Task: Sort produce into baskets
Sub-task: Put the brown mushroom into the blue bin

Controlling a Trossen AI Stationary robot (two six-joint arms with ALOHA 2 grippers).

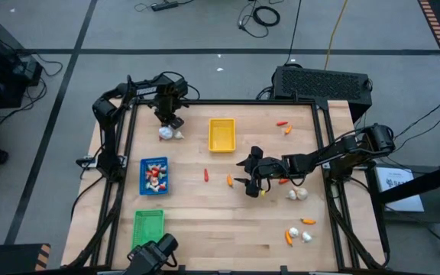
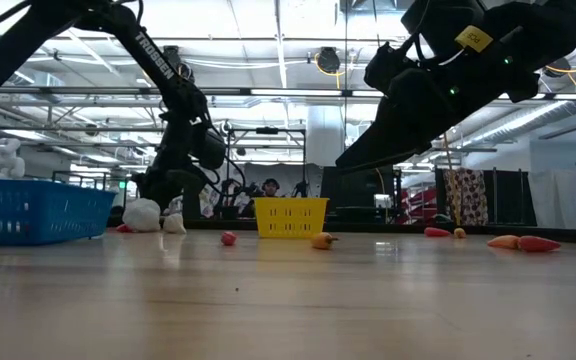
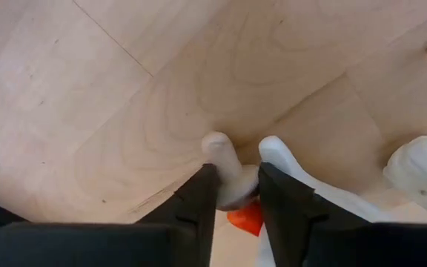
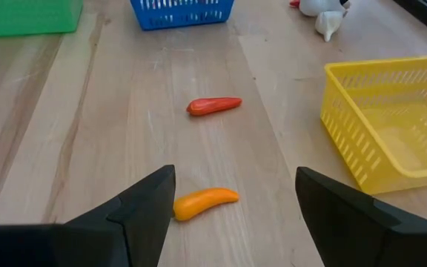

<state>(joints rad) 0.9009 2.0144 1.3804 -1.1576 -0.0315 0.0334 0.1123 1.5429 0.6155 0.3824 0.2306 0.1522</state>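
Observation:
My left gripper stands at the table's far left, shut on a whitish stemmed piece in a small cluster of white bulbs, with a red piece under it. My right gripper hangs open and empty above the table's middle, over an orange pepper piece; a red pepper piece lies beyond it. The yellow tray stands far centre. The blue tray, at the left, holds red-and-white pieces. The green tray is at the near left. My left gripper pinches the whitish piece by its narrow stem between its two fingers, coming from above and pointing down. The piece's rounded end sticks out past the fingertips. Whether it rests on the table or is lifted, I cannot tell.
Loose produce lies on the right half: a red and an orange piece far right, white bulbs beside the right arm, and a mixed cluster near right. More white bulbs lie close to the left gripper. A black box sits beyond the far edge.

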